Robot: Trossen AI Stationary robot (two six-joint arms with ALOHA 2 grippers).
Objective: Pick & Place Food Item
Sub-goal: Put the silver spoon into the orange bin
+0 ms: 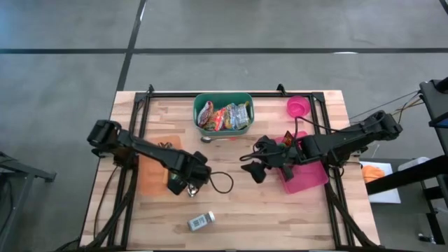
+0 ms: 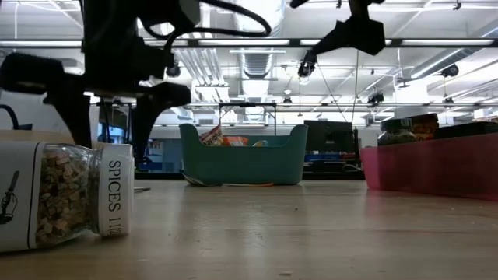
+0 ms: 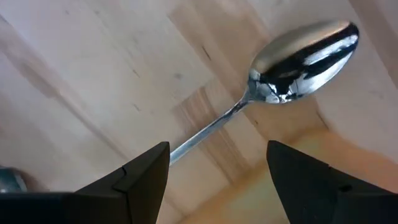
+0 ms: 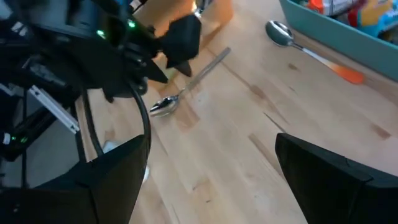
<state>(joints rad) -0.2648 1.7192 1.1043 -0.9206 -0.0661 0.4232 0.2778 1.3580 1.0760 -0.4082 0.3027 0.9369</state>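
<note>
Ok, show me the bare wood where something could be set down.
Free: the near strip between the spice jar and pink tray, and the middle below the green bin. Crowded: around the left gripper, over the spoon beside the orange mat.

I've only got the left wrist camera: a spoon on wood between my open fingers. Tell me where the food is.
Observer: The snack packets sit in the green bin at the middle of the table's far edge.
Operator: Give me the right arm's position.
Observer: The right gripper hovers open and empty over bare wood, between your left gripper and the pink tray.
Operator: Report anything loose near me.
Observer: A spice jar lies on its side toward the table's near edge, apart from your gripper.
</note>
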